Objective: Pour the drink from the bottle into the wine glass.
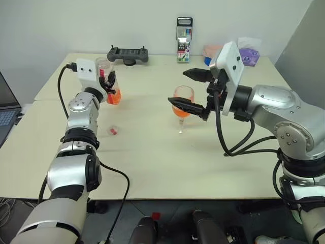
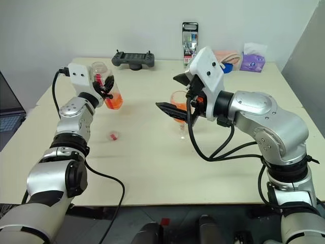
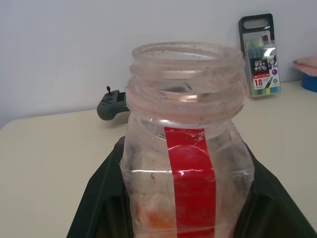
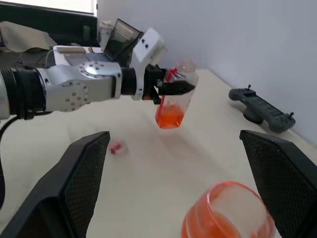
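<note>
My left gripper (image 1: pixel 108 84) is shut on the bottle (image 1: pixel 112 87), a small clear plastic one with a red strip, held upright and uncapped above the left side of the table. A little orange drink (image 4: pixel 170 117) sits in its bottom. The wine glass (image 1: pixel 183 100) stands near the table's middle, its bowl partly filled with orange liquid. My right gripper (image 1: pixel 190 91) is open, one black finger on each side of the bowl; I cannot tell whether they touch it. The bottle's open neck (image 3: pixel 187 64) shows close in the left wrist view.
A small red-and-white cap (image 1: pixel 114 131) lies on the table (image 1: pixel 152 173) below the bottle. At the back stand a black handheld controller (image 1: pixel 127 54) and a tall box of markers (image 1: pixel 184 39). Pink and purple packets (image 1: pixel 249 53) are at the far right corner, a laptop (image 1: pixel 6 114) off the left edge.
</note>
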You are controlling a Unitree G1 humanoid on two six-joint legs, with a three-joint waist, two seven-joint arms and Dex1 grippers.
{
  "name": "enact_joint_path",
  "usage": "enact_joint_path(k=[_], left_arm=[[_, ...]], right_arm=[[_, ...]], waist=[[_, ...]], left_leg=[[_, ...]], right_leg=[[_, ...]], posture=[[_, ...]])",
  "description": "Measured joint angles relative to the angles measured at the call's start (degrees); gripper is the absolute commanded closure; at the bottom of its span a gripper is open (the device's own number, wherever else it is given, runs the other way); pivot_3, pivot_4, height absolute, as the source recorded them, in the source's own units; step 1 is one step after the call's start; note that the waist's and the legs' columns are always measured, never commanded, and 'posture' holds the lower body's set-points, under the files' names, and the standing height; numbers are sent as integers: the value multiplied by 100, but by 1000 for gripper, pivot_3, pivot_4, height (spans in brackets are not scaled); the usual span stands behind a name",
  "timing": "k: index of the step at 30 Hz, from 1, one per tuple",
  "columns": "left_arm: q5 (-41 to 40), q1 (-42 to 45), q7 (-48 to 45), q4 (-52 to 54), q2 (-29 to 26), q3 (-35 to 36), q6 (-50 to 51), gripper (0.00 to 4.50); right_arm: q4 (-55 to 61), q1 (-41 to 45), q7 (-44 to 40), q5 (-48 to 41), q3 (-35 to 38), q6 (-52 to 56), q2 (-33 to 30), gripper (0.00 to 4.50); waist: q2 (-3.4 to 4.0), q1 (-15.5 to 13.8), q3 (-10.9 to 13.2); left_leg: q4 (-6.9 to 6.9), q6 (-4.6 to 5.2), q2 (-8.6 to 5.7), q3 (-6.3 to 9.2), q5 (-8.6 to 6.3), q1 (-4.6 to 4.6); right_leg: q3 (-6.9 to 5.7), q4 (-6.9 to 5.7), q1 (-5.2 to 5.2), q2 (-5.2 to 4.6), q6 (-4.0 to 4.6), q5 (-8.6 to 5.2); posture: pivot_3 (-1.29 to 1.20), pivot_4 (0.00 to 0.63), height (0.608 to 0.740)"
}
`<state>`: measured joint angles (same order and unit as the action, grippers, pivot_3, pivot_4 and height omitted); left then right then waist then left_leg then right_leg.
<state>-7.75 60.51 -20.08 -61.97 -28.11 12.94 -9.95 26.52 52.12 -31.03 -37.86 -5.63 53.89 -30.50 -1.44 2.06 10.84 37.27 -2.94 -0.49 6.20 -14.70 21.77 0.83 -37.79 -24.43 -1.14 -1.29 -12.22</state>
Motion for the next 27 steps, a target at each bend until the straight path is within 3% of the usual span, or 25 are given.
enact_joint_path(k=[11,12,18,27], left_arm=[[-156,-765,-57,503,152,134,256,2686],[-182,-825,-64,582,158,143,263,1969],[-257,-1139,-9,904,168,157,460,147],[-359,-1608,-59,1912,188,146,1155,30]], right_arm=[[165,68,-141,-258,-1,206,127,0],[164,62,-174,-257,1,197,86,0],[123,42,-390,-217,5,163,-108,0],[38,28,-521,-105,3,20,-126,0]], waist=[[0,-18,0],[0,-18,0],[0,-15,-1],[0,-17,-1]], left_leg=[[0,0,1,0,0,-1],[0,0,1,-1,0,-1],[-3,0,2,-2,0,-6],[-4,0,2,-2,0,-5]], right_leg=[[1,0,0,0,1,0],[1,0,0,0,1,0],[2,-1,0,1,0,0],[2,1,0,0,1,0]], posture=[[0,150,740],[0,150,740],[0,150,740],[0,150,740]])
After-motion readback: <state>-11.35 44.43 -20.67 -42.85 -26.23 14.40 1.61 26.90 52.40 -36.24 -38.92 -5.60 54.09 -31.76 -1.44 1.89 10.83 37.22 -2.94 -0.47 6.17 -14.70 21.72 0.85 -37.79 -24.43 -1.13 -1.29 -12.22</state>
